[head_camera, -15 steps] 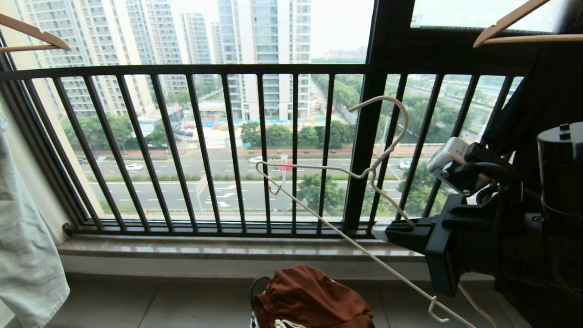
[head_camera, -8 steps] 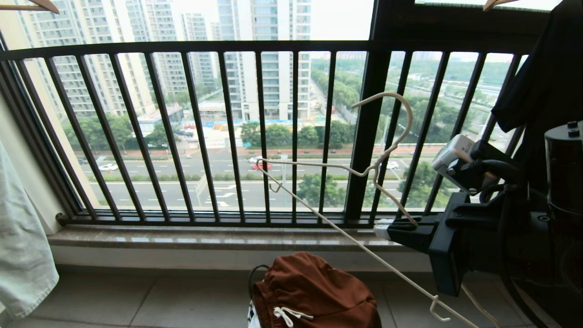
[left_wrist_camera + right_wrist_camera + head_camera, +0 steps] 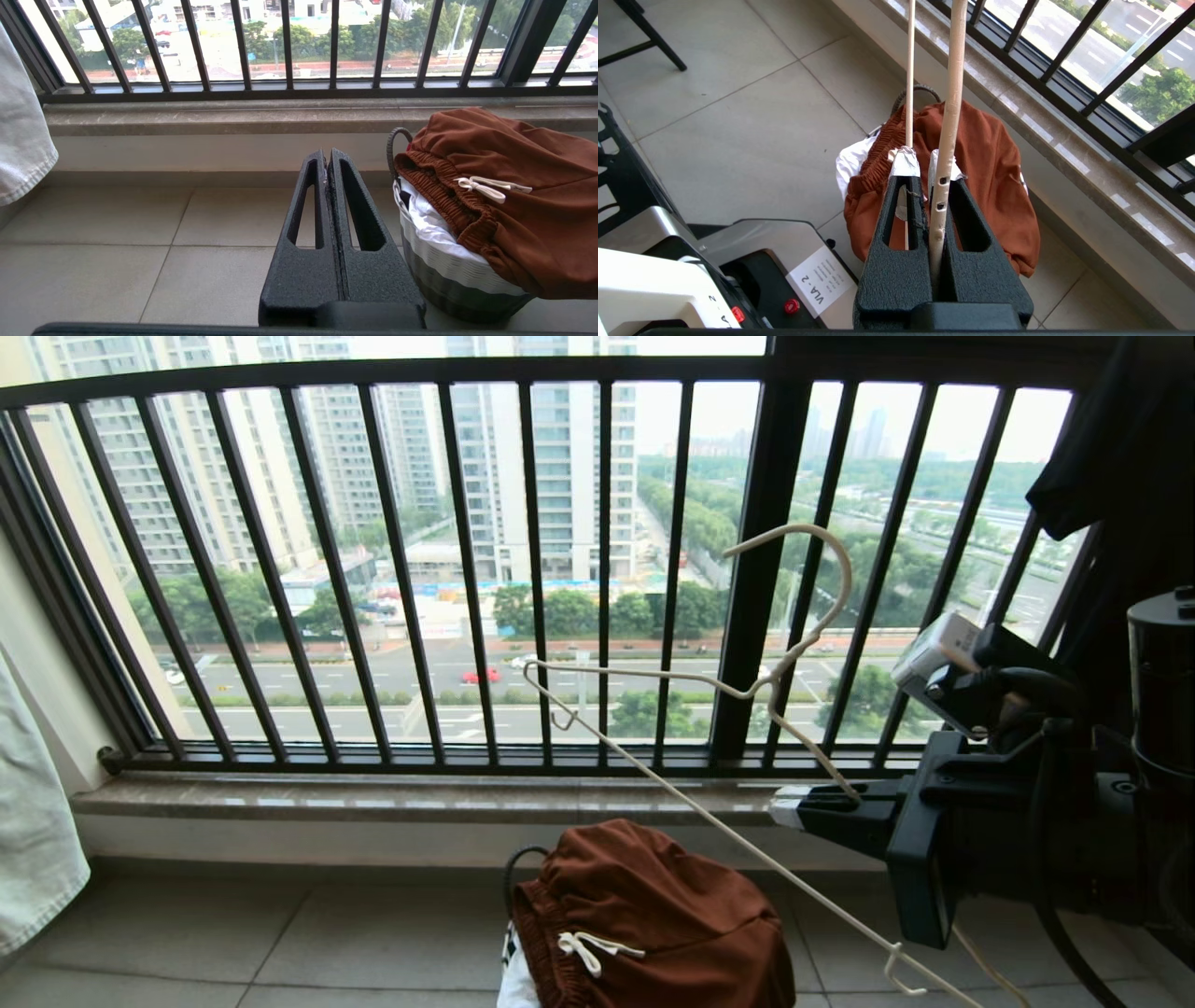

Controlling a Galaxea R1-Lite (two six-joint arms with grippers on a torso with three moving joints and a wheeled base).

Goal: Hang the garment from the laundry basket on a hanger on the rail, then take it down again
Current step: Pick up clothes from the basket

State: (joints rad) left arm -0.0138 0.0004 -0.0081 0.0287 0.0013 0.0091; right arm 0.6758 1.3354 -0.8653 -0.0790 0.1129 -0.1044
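The right gripper point(image 3: 927, 170), jaws nearly closed, is clamped on the thin cream-white wire hanger point(image 3: 709, 683) at one sloping shoulder, held out before the black balcony railing point(image 3: 401, 569). The rust-brown soft shorts with a white drawstring point(image 3: 653, 924) lie heaped over the small round basket with a white liner point(image 3: 448, 261), below the hanger and toward the robot's left. The left gripper point(image 3: 328, 158), pressed shut and empty, sits beside the basket (probably the nearer arm). A label on the robot's base reads "VLA-2" point(image 3: 821, 281).
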